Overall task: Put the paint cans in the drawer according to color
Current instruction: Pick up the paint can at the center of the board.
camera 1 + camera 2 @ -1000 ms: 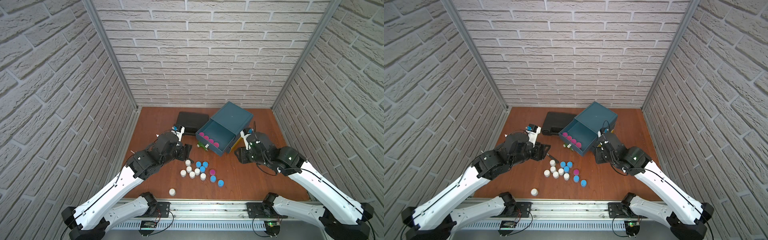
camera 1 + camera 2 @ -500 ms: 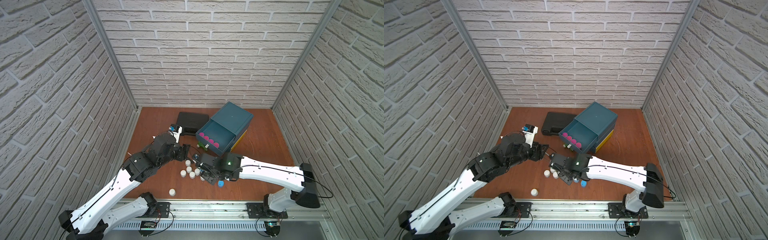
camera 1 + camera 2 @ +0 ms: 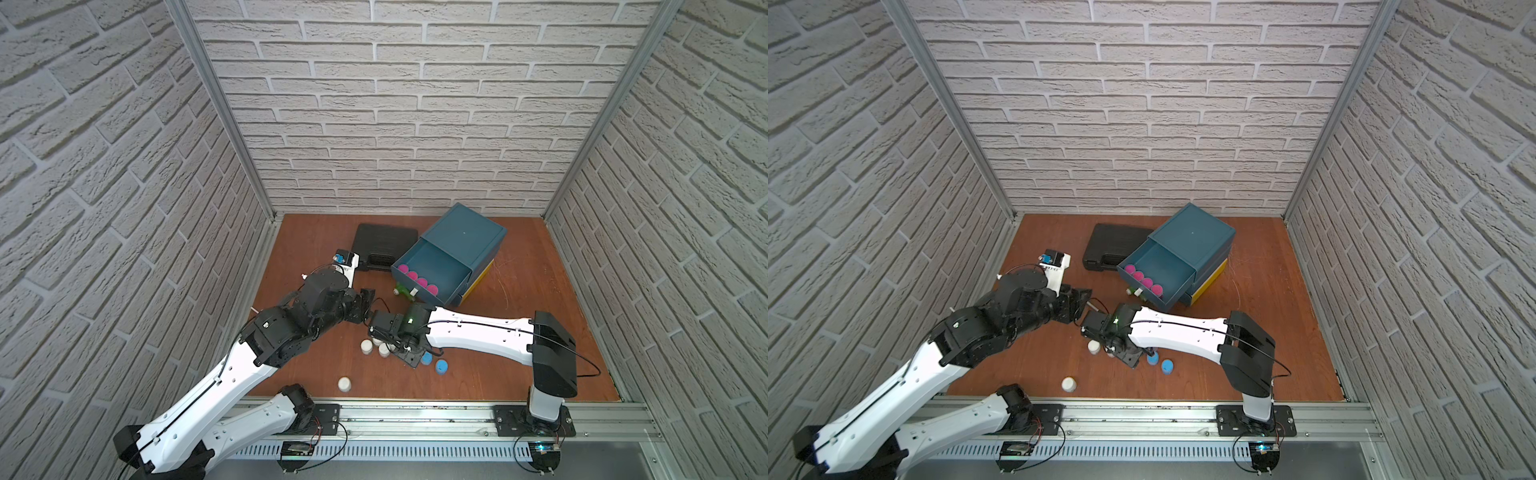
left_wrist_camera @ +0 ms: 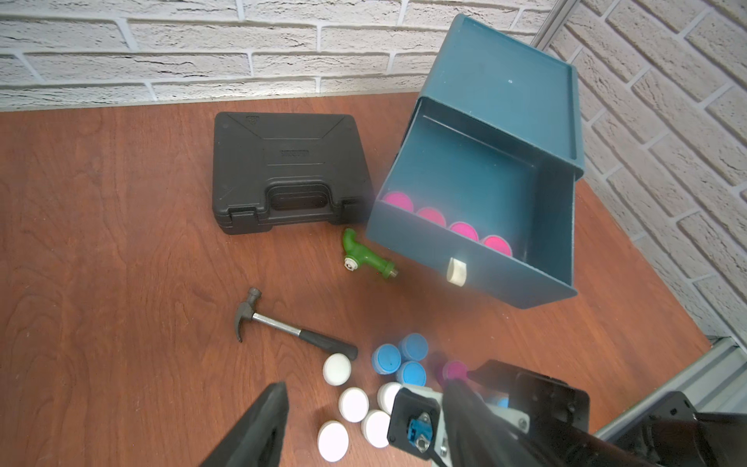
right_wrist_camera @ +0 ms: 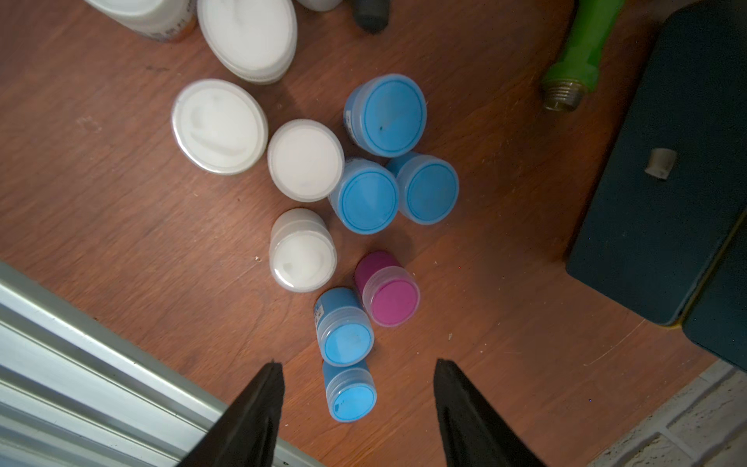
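Wooden table (image 3: 519, 291): right hand (image 5: 357, 362) has swung over paint cans (image 5: 366, 196), spread empty; left hand (image 4: 366, 388) spread too.

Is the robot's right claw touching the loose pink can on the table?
Apart. The right wrist view shows the right gripper open, with a strip of bare table between its fingertips and the pink can.

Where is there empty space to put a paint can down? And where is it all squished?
Inside the drawer, the floor behind the row of magenta cans is bare. The table is bare between the drawer and the side wall. It's crowded by the hammer handle, where white cans and blue cans huddle.
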`<move>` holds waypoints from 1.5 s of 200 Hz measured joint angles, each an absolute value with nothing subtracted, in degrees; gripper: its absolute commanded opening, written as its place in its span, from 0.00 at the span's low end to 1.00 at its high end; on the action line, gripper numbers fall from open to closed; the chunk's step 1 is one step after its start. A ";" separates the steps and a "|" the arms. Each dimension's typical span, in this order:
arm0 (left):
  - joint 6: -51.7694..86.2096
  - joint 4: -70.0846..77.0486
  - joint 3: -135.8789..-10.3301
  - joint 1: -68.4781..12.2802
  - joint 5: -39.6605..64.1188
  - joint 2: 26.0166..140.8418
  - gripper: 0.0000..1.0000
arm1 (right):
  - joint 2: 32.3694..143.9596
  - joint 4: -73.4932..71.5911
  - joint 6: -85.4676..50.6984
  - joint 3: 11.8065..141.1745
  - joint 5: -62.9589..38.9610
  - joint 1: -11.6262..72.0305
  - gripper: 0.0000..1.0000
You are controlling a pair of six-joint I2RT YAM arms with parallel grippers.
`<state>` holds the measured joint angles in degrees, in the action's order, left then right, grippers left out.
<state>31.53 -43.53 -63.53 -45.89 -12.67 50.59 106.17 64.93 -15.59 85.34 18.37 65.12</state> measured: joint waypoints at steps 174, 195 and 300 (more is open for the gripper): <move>30.87 -44.03 -63.53 -45.89 -13.93 51.92 0.66 | 110.26 65.65 -16.03 85.52 20.10 62.72 0.63; 30.85 -44.27 -63.53 -45.89 -14.50 51.92 0.66 | 110.10 66.30 -15.84 85.32 20.82 62.72 0.64; 36.73 -58.74 -68.29 -45.98 -27.57 48.86 0.66 | 109.80 68.20 -16.14 81.82 19.81 60.38 0.65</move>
